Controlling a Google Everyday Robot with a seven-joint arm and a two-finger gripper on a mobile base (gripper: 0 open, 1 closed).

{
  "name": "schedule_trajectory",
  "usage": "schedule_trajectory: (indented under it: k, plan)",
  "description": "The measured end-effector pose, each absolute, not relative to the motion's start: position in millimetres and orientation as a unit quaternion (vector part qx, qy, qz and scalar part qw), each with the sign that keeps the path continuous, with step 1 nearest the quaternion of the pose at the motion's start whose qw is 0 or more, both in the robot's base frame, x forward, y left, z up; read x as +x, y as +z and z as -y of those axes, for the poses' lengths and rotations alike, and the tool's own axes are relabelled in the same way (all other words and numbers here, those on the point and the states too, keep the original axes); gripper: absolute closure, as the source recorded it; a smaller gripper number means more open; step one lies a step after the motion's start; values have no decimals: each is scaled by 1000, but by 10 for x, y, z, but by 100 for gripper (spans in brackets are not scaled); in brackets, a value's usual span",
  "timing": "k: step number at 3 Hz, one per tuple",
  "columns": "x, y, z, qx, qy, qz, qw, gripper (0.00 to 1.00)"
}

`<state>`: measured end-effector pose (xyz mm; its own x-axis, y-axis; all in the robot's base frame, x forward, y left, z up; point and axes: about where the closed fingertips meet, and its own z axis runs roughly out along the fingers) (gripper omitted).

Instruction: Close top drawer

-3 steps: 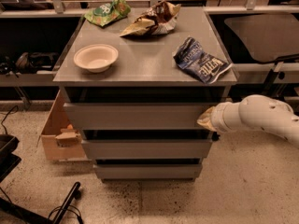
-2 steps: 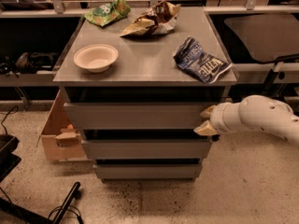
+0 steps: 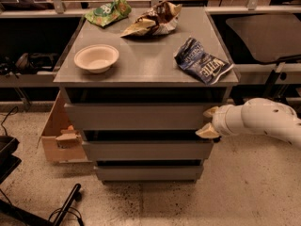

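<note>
End effector [image 3: 207, 122]: two tan fingers [image 3: 209, 111] held apart, one above the other, nothing between them; positioned at the right end of the top drawer's front panel, touching or just beside it, contact not confirmable. Carried on a white arm [image 3: 263, 121] that entered from the right edge.

Top drawer [image 3: 136, 116]: wide, flat grey front, no handle; uppermost of three, directly under the desk [image 3: 146, 67] surface. A dark gap lay between its upper edge and the surface above.

Middle drawer [image 3: 148, 150] and bottom drawer [image 3: 148, 172]: similar grey fronts, stacked below, each with a dark strip above it.

On the desk surface:
- white bowl [image 3: 96, 58], upright, front left;
- blue snack bag [image 3: 203, 60], lying flat, front right, near the edge above the end effector;
- brown crumpled bag [image 3: 153, 20], back centre;
- green bag [image 3: 108, 12], back left, just beside the brown one.

Surroundings: cardboard box [image 3: 59, 135] on the speckled floor [image 3: 244, 187], against the desk's left side; black cables [image 3: 66, 208] at lower left.
</note>
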<state>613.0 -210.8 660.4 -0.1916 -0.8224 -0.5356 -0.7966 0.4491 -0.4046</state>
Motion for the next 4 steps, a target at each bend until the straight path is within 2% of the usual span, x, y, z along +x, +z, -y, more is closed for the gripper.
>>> schedule_trajectory:
  k: [2, 3, 4]
  plan:
    - [5627, 7412, 1597, -644, -106, -663, 367, 91]
    - [5383, 7894, 1413, -675, -183, -610, 372, 100]
    - [5167, 8395, 1409, -675, -266, -575, 378, 100]
